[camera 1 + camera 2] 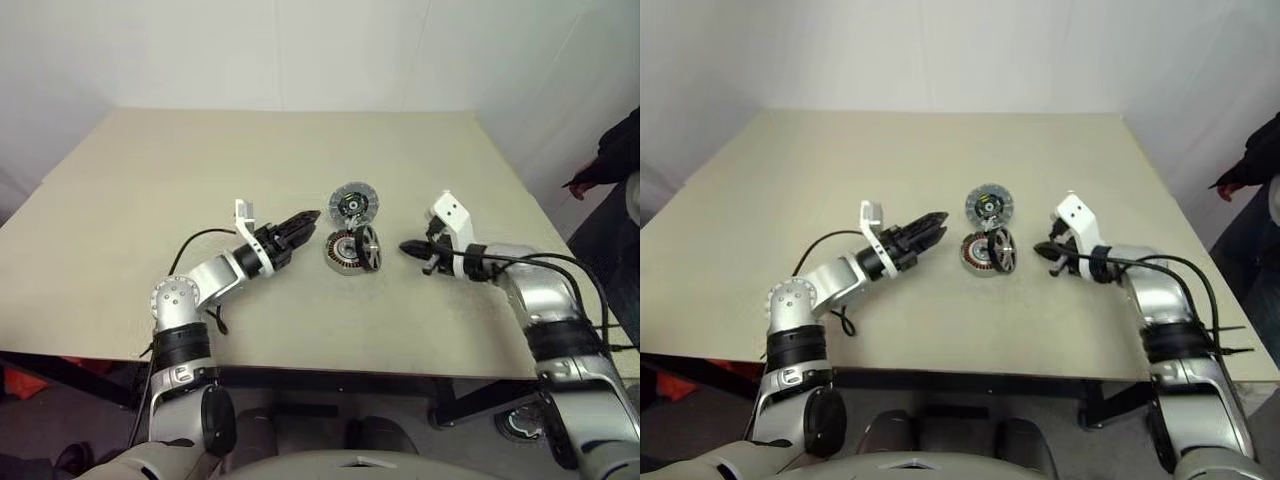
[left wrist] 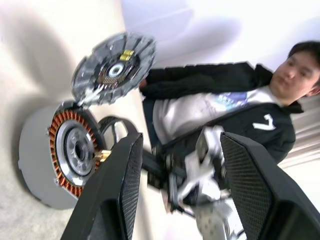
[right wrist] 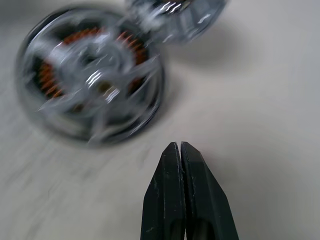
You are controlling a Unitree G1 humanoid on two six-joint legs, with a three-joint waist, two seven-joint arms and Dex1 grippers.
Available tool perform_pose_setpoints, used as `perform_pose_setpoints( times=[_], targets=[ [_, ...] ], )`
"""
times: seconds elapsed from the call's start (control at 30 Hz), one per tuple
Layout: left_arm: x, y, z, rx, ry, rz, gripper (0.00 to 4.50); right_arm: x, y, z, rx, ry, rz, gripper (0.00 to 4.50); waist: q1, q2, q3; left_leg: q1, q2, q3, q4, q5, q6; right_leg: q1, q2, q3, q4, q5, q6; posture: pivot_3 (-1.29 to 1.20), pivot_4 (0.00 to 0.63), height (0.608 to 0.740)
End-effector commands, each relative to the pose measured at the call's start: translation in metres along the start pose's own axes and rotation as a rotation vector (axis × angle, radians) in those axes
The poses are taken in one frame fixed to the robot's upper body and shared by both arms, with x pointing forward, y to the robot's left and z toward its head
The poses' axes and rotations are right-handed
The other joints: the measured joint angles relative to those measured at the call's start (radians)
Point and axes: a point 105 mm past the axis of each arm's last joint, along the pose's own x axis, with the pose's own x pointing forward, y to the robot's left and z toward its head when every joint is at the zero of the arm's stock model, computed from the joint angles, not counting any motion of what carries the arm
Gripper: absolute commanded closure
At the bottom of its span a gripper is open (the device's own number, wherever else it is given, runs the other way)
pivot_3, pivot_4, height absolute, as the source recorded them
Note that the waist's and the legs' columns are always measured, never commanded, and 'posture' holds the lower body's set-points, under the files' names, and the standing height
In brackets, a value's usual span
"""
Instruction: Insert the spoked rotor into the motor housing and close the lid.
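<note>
The motor housing [image 1: 343, 251] lies flat near the table's middle, its copper windings [image 2: 61, 150] facing up. The spoked rotor [image 1: 369, 247] stands on edge, leaning against the housing's right side; in the right wrist view the rotor [image 3: 95, 85] covers the windings. The lid [image 1: 353, 204] sits tilted just behind the housing, its dark centre with green-yellow bits showing, and its lower edge is at the housing's rim. My left gripper [image 1: 308, 219] is open and empty, just left of the housing and pointing at it. My right gripper [image 1: 408, 248] is shut on nothing, a little right of the rotor.
The beige table [image 1: 200, 170] reaches far to the left and back. A person in a black jacket [image 1: 612, 158] stands past the table's right edge. Cables [image 1: 560, 262] run along my right forearm.
</note>
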Motion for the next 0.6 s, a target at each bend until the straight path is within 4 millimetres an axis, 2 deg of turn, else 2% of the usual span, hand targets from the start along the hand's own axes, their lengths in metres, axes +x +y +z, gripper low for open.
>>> perform_pose_setpoints(
  times=[0.03, 0.33, 0.47, 0.6],
  targets=[
    [-0.004, -0.007, 0.005, 0.019, -0.032, -0.019, 1.88, -0.001, 0.011, 0.023, -0.044, -0.057, 0.036, 4.50, -0.004, 0.000, 0.000, 0.000, 0.000, 0.000, 0.000, 0.000, -0.001, 0.000, 0.000, 0.000, 0.000, -0.002, 0.004, 0.00, 0.000, 0.740],
    [-0.004, -0.004, -0.001, 0.025, -0.044, 0.000, 1.88, 0.022, 0.015, 0.038, -0.038, -0.087, 0.041, 4.50, -0.001, 0.000, 0.000, 0.002, 0.002, 0.000, 0.000, 0.001, -0.002, 0.000, 0.000, 0.000, 0.000, -0.004, 0.007, 0.00, 0.000, 0.740],
    [-0.006, -0.002, -0.003, 0.031, -0.048, 0.013, 1.88, 0.029, 0.013, 0.046, -0.050, -0.101, 0.043, 4.50, -0.001, 0.000, 0.000, 0.001, 0.002, 0.000, 0.000, 0.001, -0.002, -0.001, 0.000, 0.000, 0.000, 0.000, 0.001, 0.00, 0.000, 0.740],
    [-0.010, 0.002, -0.001, 0.035, -0.064, 0.029, 1.88, 0.040, 0.022, 0.048, -0.061, -0.113, 0.078, 4.50, -0.003, 0.000, 0.000, 0.000, 0.002, 0.000, 0.000, 0.000, -0.003, -0.002, 0.001, -0.001, 0.000, 0.000, 0.001, 0.00, 0.000, 0.740]
  ],
)
